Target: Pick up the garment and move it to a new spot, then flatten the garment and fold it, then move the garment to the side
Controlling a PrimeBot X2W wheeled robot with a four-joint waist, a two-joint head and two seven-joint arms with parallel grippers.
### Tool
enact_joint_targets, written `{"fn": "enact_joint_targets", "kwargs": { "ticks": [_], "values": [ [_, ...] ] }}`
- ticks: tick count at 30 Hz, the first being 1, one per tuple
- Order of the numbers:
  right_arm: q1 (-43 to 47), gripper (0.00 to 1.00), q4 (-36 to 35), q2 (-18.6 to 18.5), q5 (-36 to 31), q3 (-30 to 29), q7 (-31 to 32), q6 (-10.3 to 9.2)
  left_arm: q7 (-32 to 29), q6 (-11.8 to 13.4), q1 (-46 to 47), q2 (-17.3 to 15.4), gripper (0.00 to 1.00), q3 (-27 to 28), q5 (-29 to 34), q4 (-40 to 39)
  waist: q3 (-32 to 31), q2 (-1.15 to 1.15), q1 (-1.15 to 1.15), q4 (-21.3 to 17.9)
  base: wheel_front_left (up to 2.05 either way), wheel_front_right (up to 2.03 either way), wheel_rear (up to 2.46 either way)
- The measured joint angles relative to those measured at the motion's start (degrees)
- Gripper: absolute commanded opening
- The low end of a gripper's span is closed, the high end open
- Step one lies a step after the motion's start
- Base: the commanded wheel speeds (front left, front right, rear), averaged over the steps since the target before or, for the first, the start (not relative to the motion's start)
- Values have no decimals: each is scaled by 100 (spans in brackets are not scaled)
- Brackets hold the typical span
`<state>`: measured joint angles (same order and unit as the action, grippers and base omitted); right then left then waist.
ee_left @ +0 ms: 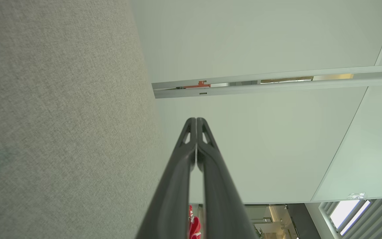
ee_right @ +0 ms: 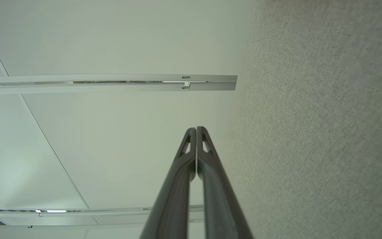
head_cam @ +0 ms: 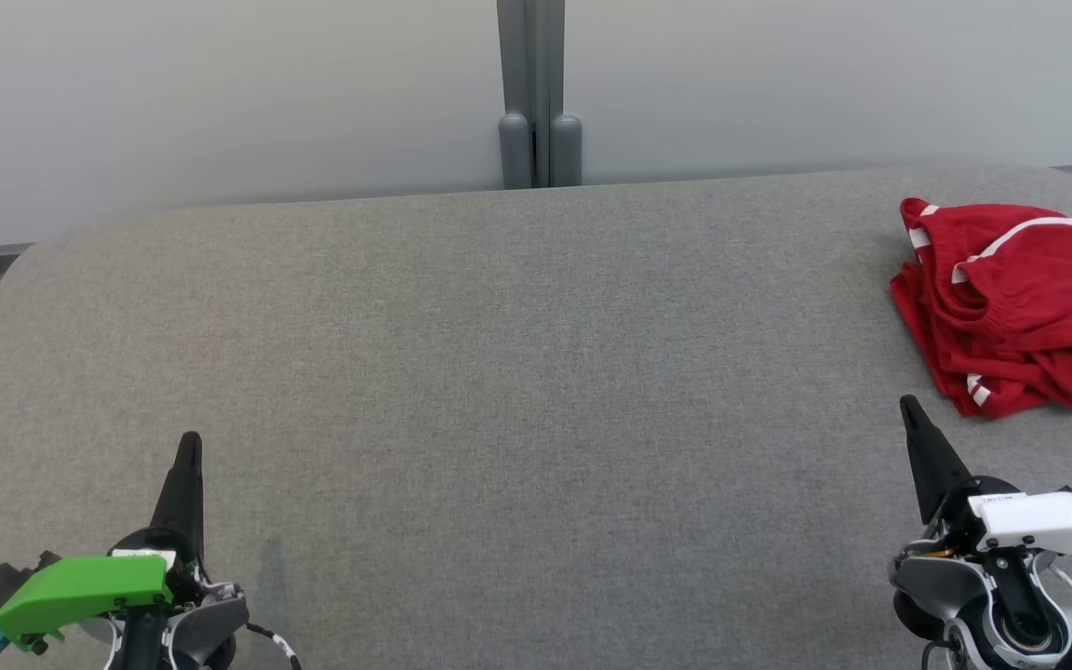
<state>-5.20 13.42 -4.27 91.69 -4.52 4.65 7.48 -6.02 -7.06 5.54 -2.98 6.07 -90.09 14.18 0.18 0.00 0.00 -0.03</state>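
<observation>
Left gripper: at the lower left of the frame, your dark two-fingered left gripper (head_cam: pixel 188 456) has its fingers pressed together on nothing.
Surface: the grey woven-fabric tabletop (head_cam: pixel 517 354) spans the middle of the frame.
Right gripper: at the lower right, your right gripper (head_cam: pixel 913 419) is likewise closed and empty, near the garment but apart from it.
Garment: the crumpled red cloth garment with white stripes (head_cam: pixel 1020 307) lies at the right edge of the frame, partly cut off by it.
Risk: reach in with the fingers closed and you will likely shove the heap toward the table's edge. Pinching one loose layer could leave the rest dragging.
Heading: the gathered band faces the upper left. The long axis seems to run top to bottom of the frame, but the bunching leaves that uncertain.
</observation>
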Motion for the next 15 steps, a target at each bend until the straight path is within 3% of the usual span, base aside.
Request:
{"fn": "enact_joint_targets", "kwargs": {
  "ticks": [15],
  "values": [
    [-73, 0, 60, 22, 201, -38, 55, 0, -54, -34, 39, 19, 0, 57, -215, -7, 0, 0, 0, 3, 0, 0, 0]
  ]
}}
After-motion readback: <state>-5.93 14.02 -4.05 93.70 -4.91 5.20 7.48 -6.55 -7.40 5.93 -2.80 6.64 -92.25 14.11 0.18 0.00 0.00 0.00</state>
